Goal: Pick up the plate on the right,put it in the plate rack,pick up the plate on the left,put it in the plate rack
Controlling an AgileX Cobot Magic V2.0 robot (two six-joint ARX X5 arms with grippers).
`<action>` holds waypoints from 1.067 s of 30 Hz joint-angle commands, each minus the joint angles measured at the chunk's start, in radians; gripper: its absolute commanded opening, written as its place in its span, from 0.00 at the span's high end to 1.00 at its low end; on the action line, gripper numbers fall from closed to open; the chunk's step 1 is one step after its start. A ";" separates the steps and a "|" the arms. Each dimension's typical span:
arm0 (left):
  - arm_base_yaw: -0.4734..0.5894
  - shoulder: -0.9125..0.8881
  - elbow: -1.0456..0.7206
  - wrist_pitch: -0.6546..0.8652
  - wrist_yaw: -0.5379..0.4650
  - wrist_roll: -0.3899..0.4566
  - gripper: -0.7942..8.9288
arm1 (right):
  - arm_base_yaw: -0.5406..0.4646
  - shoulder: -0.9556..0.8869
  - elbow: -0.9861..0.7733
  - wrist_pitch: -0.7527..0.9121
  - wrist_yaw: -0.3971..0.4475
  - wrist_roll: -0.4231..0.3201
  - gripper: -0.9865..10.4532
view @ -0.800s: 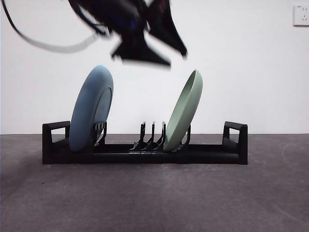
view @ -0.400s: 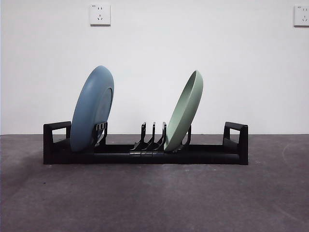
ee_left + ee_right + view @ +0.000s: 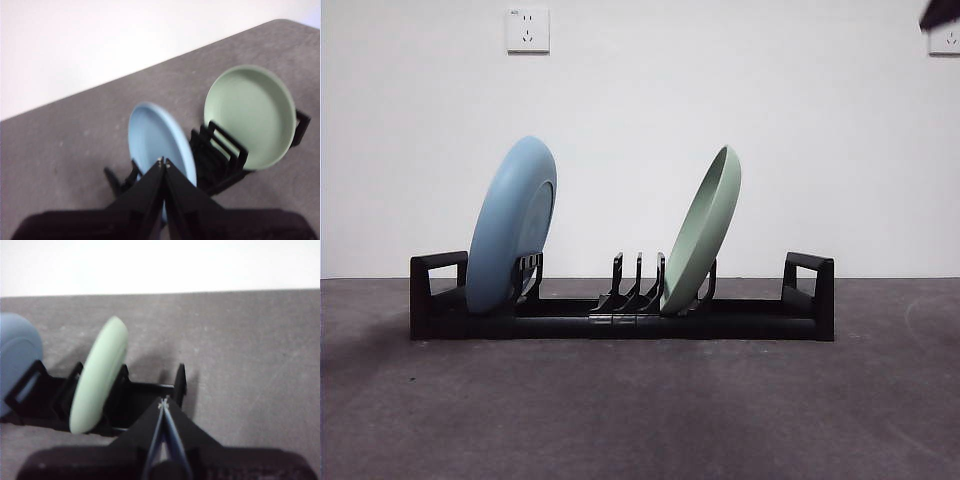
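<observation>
Plate rack [image 3: 620, 320] long axis left-right; 2 plates tilted right.

In the front view only a small black tip [image 3: 940, 12] shows at the top right corner, cut off by the edge, and it covers part of a wall socket [image 3: 949, 40]. The blue plate [image 3: 510, 228] hides some prongs of the plate rack [image 3: 620, 318] behind it, and the green plate [image 3: 703, 232] hides others. In the right wrist view the blue plate [image 3: 17, 357] is cut off at the edge, and the left wrist view is blurry.
</observation>
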 commanded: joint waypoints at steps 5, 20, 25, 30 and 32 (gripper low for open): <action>0.033 -0.269 -0.308 0.093 -0.002 -0.074 0.92 | 0.049 -0.166 -0.218 0.080 0.059 0.032 0.92; 0.033 -0.298 -0.329 0.041 -0.002 -0.077 0.92 | 0.050 -0.177 -0.228 0.049 0.062 0.076 0.91; 0.032 -0.253 -0.329 0.040 -0.003 -0.077 0.92 | 0.050 -0.177 -0.228 0.049 0.059 0.076 0.91; 0.034 -0.319 -0.336 0.027 -0.001 -0.008 0.92 | 0.050 -0.177 -0.228 0.049 0.059 0.076 0.91; 0.059 -0.384 -0.380 0.060 -0.002 -0.007 0.92 | 0.050 -0.177 -0.228 0.049 0.060 0.076 0.91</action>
